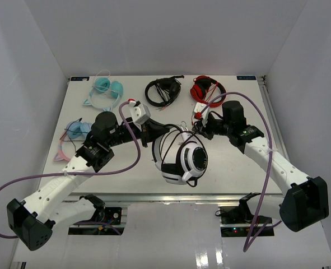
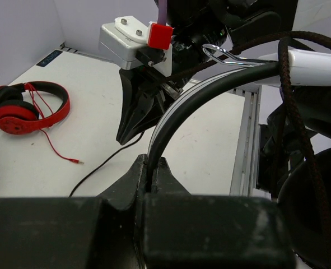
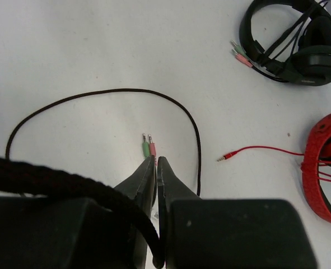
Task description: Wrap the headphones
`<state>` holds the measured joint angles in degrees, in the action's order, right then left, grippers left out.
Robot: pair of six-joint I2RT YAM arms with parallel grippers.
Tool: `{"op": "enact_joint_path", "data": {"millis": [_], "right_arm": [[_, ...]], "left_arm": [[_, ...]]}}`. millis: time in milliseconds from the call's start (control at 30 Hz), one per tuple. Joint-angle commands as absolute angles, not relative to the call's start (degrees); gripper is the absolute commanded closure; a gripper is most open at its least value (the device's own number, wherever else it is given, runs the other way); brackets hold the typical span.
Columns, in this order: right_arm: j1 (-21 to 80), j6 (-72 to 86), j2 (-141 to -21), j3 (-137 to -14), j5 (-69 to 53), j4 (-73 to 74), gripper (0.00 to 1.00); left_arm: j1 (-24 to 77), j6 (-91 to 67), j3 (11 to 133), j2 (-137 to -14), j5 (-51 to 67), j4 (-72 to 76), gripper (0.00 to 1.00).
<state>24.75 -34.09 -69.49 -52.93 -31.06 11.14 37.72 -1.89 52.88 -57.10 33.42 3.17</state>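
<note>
Headphones (image 1: 183,159) aloft in left pincer (image 2: 152,170)

The top camera is looking down from behind the near edge over the whole white table (image 1: 227,174). Wrist cameras are sitting close behind the left tool (image 2: 152,168), facing the right edge, and the right tool (image 3: 155,162), facing down at a slant. All are sharing the red-and-black padded headphones (image 1: 206,88).

No legible text, labels, numbers anywhere.

Teal headphones (image 1: 106,89), black headphones (image 1: 164,91) and red headphones (image 1: 205,88) line the table's (image 1: 238,162) far edge; blue-and-pink headphones (image 1: 73,134) lie left.
</note>
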Motion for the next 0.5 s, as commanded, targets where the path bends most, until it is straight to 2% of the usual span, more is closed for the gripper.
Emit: {"op": "enact_joint_path", "data": {"millis": [0, 167, 233, 300, 400, 467], "right_arm": [[22.65, -27.22, -68.65, -55.67, -37.4, 6.77, 0.88], [18.75, -22.29, -70.43, -55.22, -38.52, 4.09, 0.87], [16.54, -19.02, -71.79, -53.98, -43.8, 2.39, 0.85], [15.82, -15.67, -72.46, -52.57, -50.11, 0.12, 0.78], [15.82, -6.34, -73.19, -49.48, -64.3, -10.86, 0.63], [16.14, 3.62, -74.49, -47.75, -69.29, -22.0, 0.54]], "left_arm": [[37.49, -8.58, 53.51, -56.88, 37.27, 9.41, 1.0], [37.53, -13.62, 51.69, -55.22, 35.84, 14.96, 1.0], [37.53, -17.19, 52.29, -54.15, 31.86, 16.51, 1.0], [37.53, -20.19, 52.9, -53.7, 26.12, 18.81, 1.0], [37.45, -25.96, 54.62, -54.2, 17.69, 21.64, 1.0], [37.49, -30.09, 56.65, -55.83, 13.12, 23.22, 1.0]]}}
